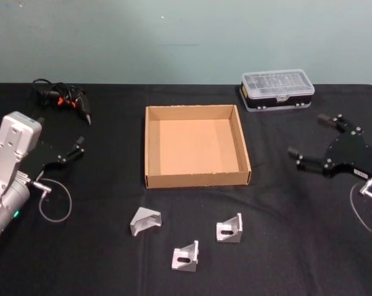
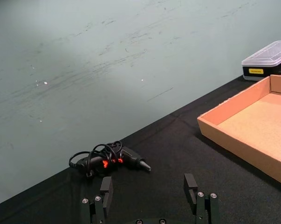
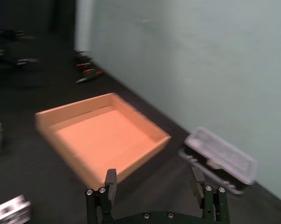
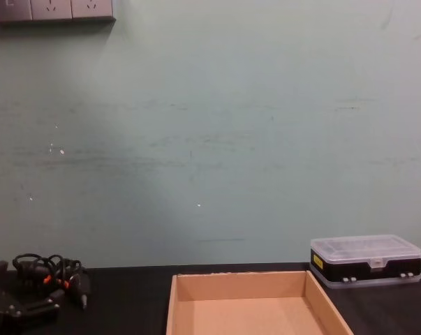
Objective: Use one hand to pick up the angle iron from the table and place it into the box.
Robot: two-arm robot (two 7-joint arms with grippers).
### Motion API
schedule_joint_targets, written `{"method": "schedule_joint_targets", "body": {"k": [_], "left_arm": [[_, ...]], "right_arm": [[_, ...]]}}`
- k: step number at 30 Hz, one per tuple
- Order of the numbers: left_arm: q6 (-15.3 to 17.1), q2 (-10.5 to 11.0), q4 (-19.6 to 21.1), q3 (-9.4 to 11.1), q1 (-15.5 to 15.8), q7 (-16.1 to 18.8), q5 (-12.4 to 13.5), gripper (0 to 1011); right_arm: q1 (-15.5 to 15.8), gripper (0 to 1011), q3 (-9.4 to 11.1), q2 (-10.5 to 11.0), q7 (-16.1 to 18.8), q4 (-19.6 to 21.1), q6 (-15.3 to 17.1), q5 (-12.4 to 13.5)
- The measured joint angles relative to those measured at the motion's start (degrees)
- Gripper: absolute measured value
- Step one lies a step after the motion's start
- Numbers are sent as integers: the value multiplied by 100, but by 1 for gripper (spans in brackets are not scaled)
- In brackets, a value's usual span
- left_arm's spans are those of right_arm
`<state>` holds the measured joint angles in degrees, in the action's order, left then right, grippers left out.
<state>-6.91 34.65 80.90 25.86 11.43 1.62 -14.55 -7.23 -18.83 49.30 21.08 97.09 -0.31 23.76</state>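
Step in hand: pre-grasp. Nothing has been picked up yet.

Three angle irons lie on the black surface (image 1: 297, 259) in the lower middle of the head view, in front of the box (image 1: 198, 179) and apart from its front wall. They are the left angle iron (image 1: 145, 221), the right angle iron (image 1: 229, 228), and the near angle iron (image 1: 186, 256), lower in the frame and between the other two. None touches another. The box sits at frame centre, open-topped and empty.

The right end effector (image 1: 309, 135) hangs at the right edge of the head view, level with the box. Its fingers are spread and pinch nothing. The left end effector (image 2: 147, 189) is at the left edge, also spread and empty, facing the cable tangle (image 1: 59, 97) at upper left. The plastic case (image 1: 277, 90) sits at upper right behind the box, not part of this job.

Judgement: I would use the right arm on the right angle iron, which looks the nearest pairing.

Next move calls for:
- Swing the arm toward the lower middle of the frame.
- Turn the wrist so the spread fingers straddle the upright flange.
- Descend and close.
- Lift high enough to clear the cardboard wall before release.

Expect the part to be small, rigid and slippery.
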Motion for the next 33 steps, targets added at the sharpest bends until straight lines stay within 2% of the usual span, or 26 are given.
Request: {"method": "schedule_joint_targets", "body": {"k": [3, 6, 12, 19, 21, 27, 33], "left_arm": [[0, 0, 0, 0, 0, 0, 0, 1000], [0, 0, 0, 0, 0, 0, 0, 1000], [0, 0, 0, 0, 0, 0, 0, 1000], [0, 0, 0, 0, 0, 0, 0, 1000], [0, 0, 0, 0, 0, 0, 0, 1000], [0, 0, 0, 0, 0, 0, 0, 1000], [0, 0, 0, 0, 0, 0, 0, 1000]], "right_arm": [[-44, 1000, -29, 127, 366, 89, 187, 110], [-181, 1000, -143, 256, 893, 148, 450, 198], [-527, 1002, -467, 269, 1639, 132, 766, 132], [-1130, 1000, -1153, 100, 2497, -78, 1031, -239], [-1278, 1000, -1341, 38, 2644, -157, 1070, -345], [-1562, 1000, -1716, -134, 2884, -394, 1122, -528], [-1750, 1000, -1955, -261, 3004, -608, 1122, -625]]}}
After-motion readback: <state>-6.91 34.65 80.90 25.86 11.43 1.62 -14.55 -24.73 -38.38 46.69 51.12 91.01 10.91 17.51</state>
